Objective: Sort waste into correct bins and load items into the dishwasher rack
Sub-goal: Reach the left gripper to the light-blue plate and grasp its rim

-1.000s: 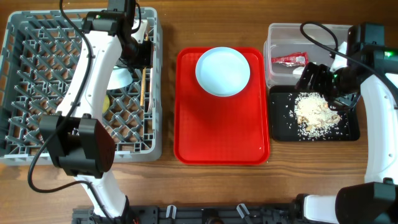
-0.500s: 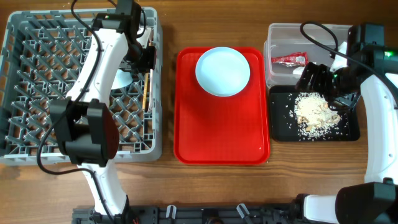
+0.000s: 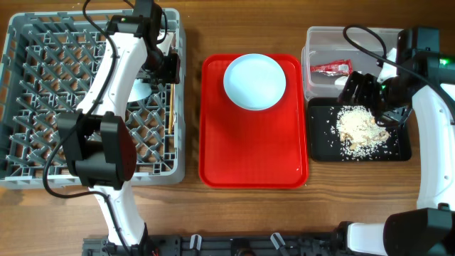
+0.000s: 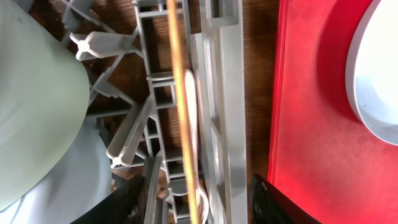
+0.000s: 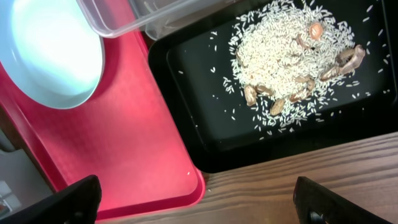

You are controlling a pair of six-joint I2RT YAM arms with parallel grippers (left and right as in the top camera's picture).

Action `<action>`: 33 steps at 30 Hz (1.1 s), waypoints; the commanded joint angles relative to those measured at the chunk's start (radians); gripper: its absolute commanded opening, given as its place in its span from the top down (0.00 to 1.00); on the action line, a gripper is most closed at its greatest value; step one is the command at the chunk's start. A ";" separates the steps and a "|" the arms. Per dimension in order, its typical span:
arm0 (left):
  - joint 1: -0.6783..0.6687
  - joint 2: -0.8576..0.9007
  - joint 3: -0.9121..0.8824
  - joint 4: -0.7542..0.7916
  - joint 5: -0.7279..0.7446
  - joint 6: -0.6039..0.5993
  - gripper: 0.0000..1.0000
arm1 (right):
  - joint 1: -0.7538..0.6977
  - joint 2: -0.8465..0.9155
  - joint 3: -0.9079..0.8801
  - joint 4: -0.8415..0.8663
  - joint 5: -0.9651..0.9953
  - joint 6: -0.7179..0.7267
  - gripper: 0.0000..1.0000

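so, i judge the chopstick (image 4: 177,93) step done: it lies in the rack (image 3: 43,71), left gripper (image 4: 202,202) parted above it, holding nothing; right gripper (image 5: 199,202) wide, empty. next, lift clear, fetch the plate (image 3: 254,82).

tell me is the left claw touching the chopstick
Apart. The left wrist view shows the chopstick running between the left claw and its open fingers, with rack showing in the gap on each side.
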 commanded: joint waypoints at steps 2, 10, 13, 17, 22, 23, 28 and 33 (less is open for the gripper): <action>0.003 -0.011 -0.002 0.008 0.009 0.000 0.44 | -0.003 0.004 0.015 -0.006 -0.001 -0.021 0.00; -0.023 -0.099 -0.002 0.014 0.104 -0.020 0.42 | -0.003 0.004 0.015 -0.005 -0.001 -0.020 0.00; -0.074 -0.128 -0.002 0.045 0.150 -0.042 0.42 | -0.003 0.004 0.015 -0.004 -0.002 -0.019 0.00; -0.184 -0.127 -0.003 0.115 0.146 -0.040 0.38 | -0.003 0.004 0.015 0.004 -0.002 -0.016 0.00; -0.348 -0.087 -0.003 0.246 0.076 -0.040 0.35 | -0.003 0.004 0.015 0.005 -0.002 -0.017 0.00; -0.377 -0.073 -0.003 0.272 0.060 -0.040 0.33 | -0.003 0.004 0.015 0.005 -0.002 -0.017 0.00; -0.505 0.008 -0.003 0.360 -0.029 -0.036 0.30 | -0.003 0.004 0.015 0.005 -0.002 -0.017 0.00; -0.572 0.103 -0.003 0.379 -0.042 -0.036 0.29 | -0.003 0.004 0.015 0.003 -0.002 -0.017 0.00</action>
